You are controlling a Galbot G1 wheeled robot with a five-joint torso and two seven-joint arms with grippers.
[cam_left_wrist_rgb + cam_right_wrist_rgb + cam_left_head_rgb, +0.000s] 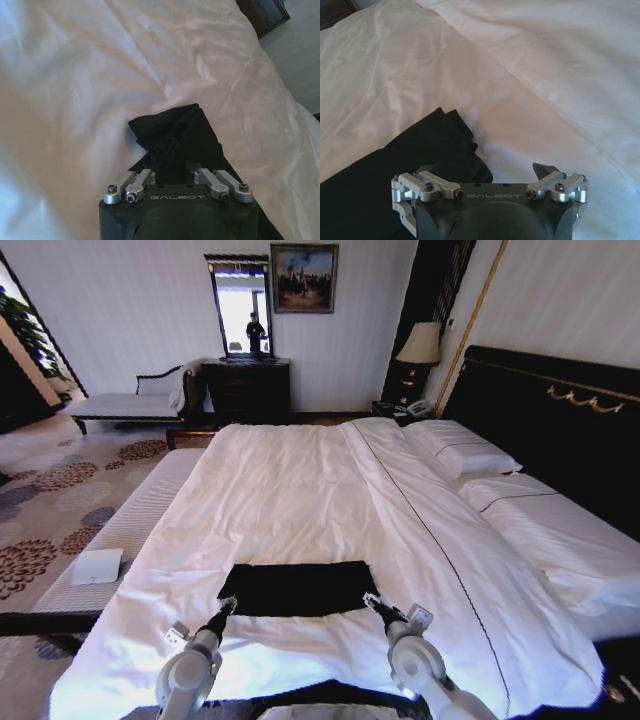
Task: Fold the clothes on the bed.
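- A hotel-style bedroom: the bed with its white cover runs away from the robot toward a dark dresser and mirror, pillows and black headboard to the right, patterned carpet to the left.
- The black T-shirt lies as a flat dark band on the near end of the bed, its long axis crosswise, running from one gripper to the other.
- The left gripper sits at the band's left near corner, the right gripper at its right near corner; each end is equally close to its own arm, so neither arm has the advantage.
- From the left fingers the cloth lies straight ahead and under them, a bunched corner poking out just beyond; the fingers look drawn in over the fabric, but whether they pinch it I cannot tell.
- At the right fingers the folded edge lies beneath and off to one side; they are wide open.
- Both arms reach forward low and roughly parallel, wrists pitched down at the near edge of the shirt.
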